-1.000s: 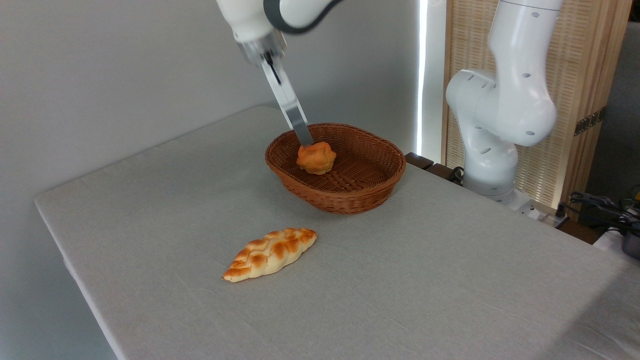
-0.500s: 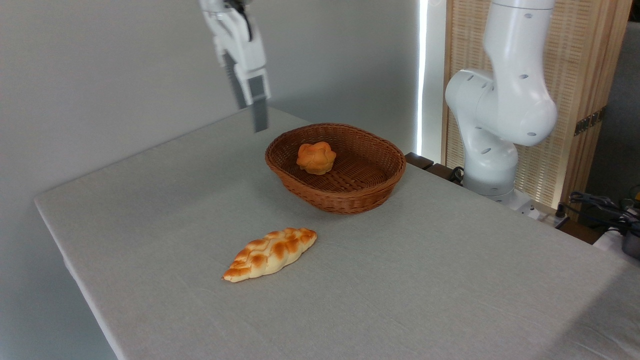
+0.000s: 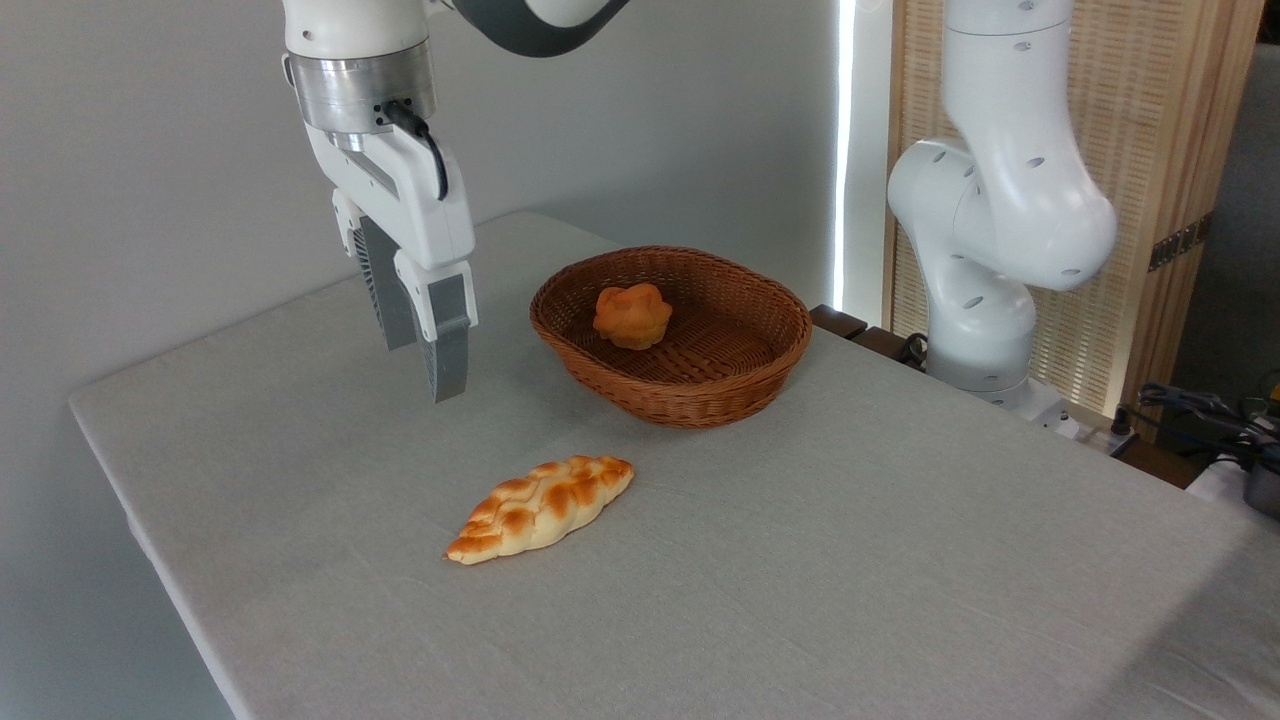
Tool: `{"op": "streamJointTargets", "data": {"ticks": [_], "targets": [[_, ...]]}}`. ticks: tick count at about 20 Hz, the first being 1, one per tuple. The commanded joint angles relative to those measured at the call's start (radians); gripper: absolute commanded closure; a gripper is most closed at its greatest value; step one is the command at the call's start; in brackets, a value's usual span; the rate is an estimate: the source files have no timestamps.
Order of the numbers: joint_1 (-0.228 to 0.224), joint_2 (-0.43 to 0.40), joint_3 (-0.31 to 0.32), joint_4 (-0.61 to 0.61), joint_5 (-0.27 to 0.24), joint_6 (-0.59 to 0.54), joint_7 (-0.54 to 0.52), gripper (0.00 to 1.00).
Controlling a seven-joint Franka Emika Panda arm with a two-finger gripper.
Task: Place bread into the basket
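One bun [image 3: 631,313] is being seen sitting inside the one basket [image 3: 700,395], resting on the woven floor toward the far left side, close to the wall there. It is sitting upright, lobed top facing up, with nothing touching it from above. The basket is standing on the grey table [image 3: 850,560], toward the back edge.

One gripper [image 3: 425,360] is being held in the air to the left of the basket, well clear of the rim, pointing down at the table and not touching it. Two grey fingers [image 3: 448,340] are being shown, one in front of the other from this angle, with a gap lying between them; nothing is being gripped. The gripper is open, but exactly how wide that gap is cannot be judged, since the fingers overlap in the view.

One long braided loaf [image 3: 541,507] is lying flat on the table in front of the basket, apart from it and nearer the camera, slanting from lower left to upper right.

One white robot arm [image 3: 1000,200] is rising at the right, beside the table's far corner.
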Motion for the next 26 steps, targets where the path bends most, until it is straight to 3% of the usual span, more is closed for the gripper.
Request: {"op": "streamJointTargets", "data": {"ticks": [1,3,7,19,26], "targets": [[0.104,-0.001,-0.086,0.023,0.019,-0.038,-0.020,0.00],[0.135,-0.002,-0.108,0.023,0.019,-0.058,-0.020,0.00],[0.135,-0.001,-0.108,0.043,0.045,-0.103,-0.024,0.00],[0.133,-0.011,-0.094,0.043,0.045,-0.108,-0.052,0.00],[0.081,-0.018,-0.028,0.043,0.045,-0.123,-0.046,0.00]]}}
